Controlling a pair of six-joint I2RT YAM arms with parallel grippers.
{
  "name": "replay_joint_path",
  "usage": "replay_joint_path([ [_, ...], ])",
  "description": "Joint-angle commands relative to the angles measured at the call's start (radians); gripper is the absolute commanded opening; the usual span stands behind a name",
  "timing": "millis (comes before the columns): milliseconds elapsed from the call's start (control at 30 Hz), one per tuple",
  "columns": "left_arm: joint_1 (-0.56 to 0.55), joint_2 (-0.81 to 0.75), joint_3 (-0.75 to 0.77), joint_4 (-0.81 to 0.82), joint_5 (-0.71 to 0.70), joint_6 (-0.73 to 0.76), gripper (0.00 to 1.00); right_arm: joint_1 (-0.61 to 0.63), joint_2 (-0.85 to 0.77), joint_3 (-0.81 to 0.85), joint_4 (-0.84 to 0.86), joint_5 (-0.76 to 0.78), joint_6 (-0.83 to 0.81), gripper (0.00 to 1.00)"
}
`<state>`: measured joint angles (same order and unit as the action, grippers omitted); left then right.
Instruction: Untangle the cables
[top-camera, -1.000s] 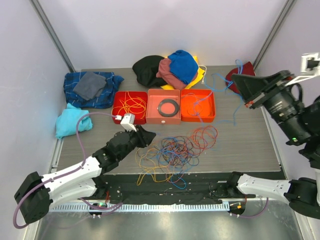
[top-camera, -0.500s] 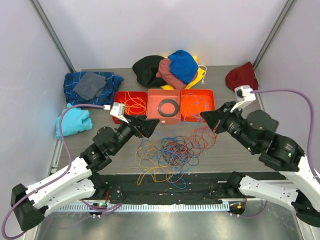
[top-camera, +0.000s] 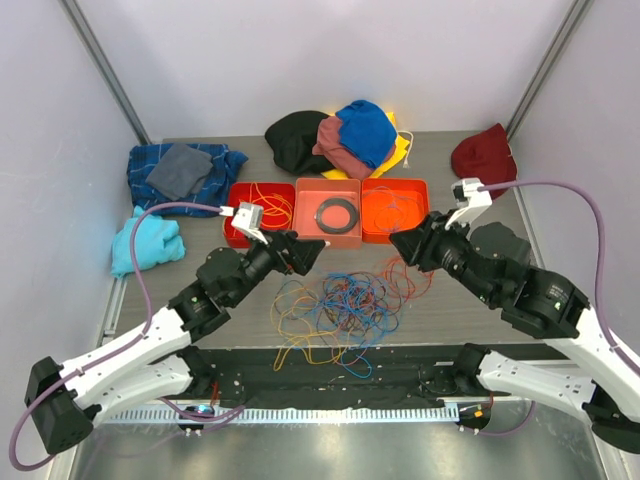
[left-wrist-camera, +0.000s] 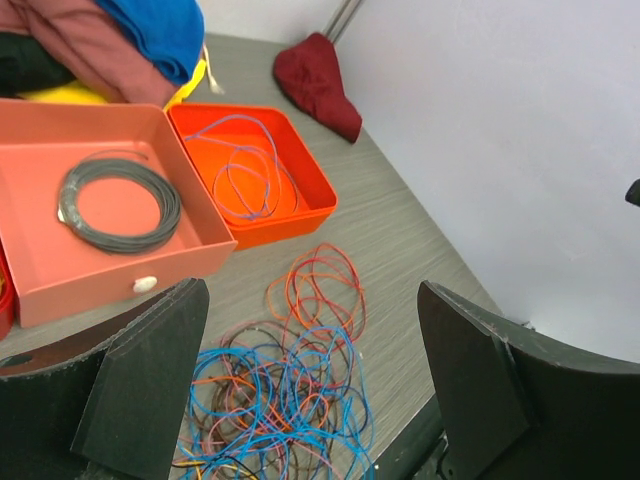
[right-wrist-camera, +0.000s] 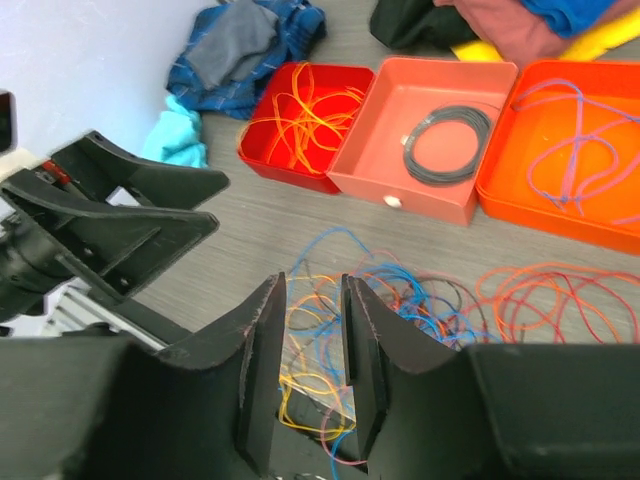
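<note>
The cables (top-camera: 340, 305) lie in a loose tangle of blue, orange, yellow and red loops on the table's near middle. From the left, my left gripper (top-camera: 308, 250) hovers over the tangle's far left edge. Its fingers (left-wrist-camera: 140, 390) stand wide apart with nothing between them, and the tangled cables (left-wrist-camera: 280, 390) show in the gap. My right gripper (top-camera: 400, 245) reaches in from the right, above the red loops (top-camera: 410, 275). A narrow, empty gap separates the right gripper's (right-wrist-camera: 312, 290) fingers. More cables fill the red tray (top-camera: 238, 195), and a blue one rests in the orange tray (top-camera: 422, 212).
The salmon middle tray (top-camera: 310, 232) holds a coil of dark grey cable (top-camera: 337, 212). Cloths lie around: blue plaid (top-camera: 185, 175) and cyan (top-camera: 145, 245) at left, a pile (top-camera: 335, 135) at the back, a maroon one (top-camera: 483, 152) at back right. Some cable loops hang over the table's near edge (top-camera: 330, 348).
The right arm has swung down from high on the right to the tangle, its jaws parting. The left arm rose and opened wide. The blue cable now lies in the orange tray.
</note>
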<state>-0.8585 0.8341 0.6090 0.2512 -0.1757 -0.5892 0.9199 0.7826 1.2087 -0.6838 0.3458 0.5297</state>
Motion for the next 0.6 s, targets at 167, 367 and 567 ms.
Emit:
replay_joint_path([
  [167, 0.003, 0.042, -0.003, -0.007, 0.027, -0.021, 0.9, 0.004, 0.018, -0.377, 0.038, 0.018, 0.121, 0.39],
  [367, 0.004, 0.026, -0.038, -0.023, 0.016, -0.04, 0.9, 0.004, 0.093, -0.485, 0.093, 0.088, 0.135, 0.45],
  [567, 0.003, 0.013, -0.055, -0.039, 0.012, -0.047, 0.9, 0.002, 0.205, -0.523, 0.124, 0.142, 0.138, 0.47],
])
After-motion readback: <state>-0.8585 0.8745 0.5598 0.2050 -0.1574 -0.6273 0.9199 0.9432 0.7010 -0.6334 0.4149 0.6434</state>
